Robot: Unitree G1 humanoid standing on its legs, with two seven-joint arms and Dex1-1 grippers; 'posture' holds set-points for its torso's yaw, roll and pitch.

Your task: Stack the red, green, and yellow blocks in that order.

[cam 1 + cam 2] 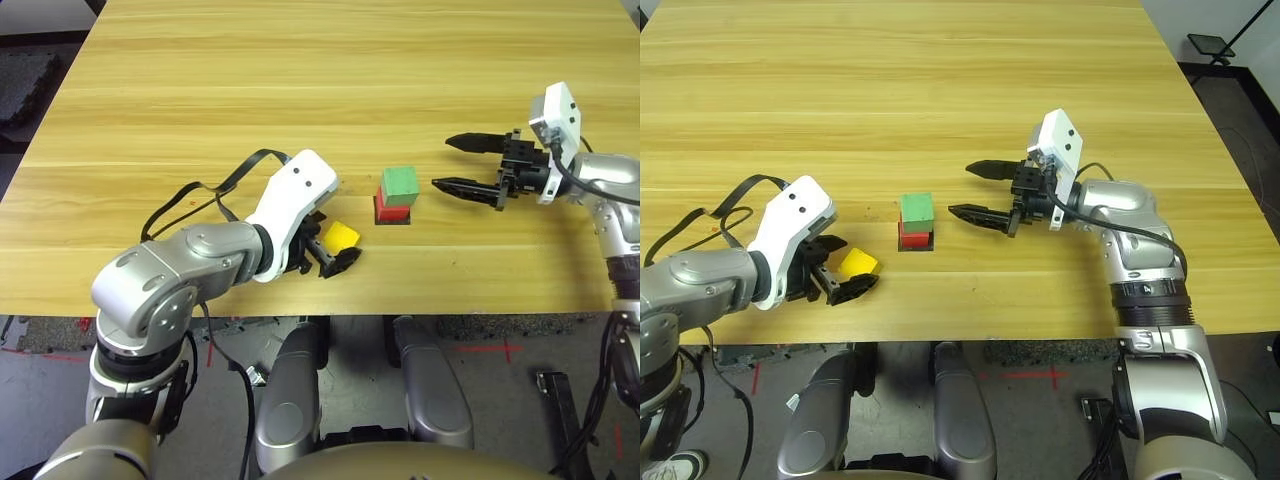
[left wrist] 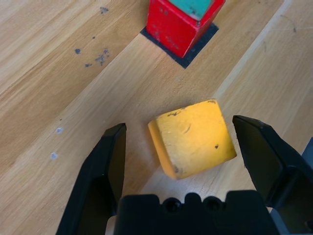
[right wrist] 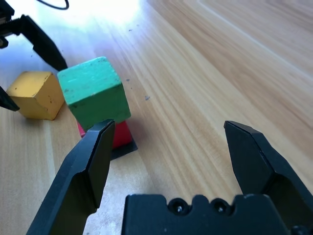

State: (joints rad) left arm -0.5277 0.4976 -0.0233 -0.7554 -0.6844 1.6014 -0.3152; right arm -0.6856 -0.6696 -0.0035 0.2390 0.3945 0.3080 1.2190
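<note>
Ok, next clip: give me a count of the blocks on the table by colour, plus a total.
Red block: 1, sitting on the black patch
Green block: 1, on top of the red one
Yellow block: 1, on the table between the fingers of the left claw
Total: 3 blocks
</note>
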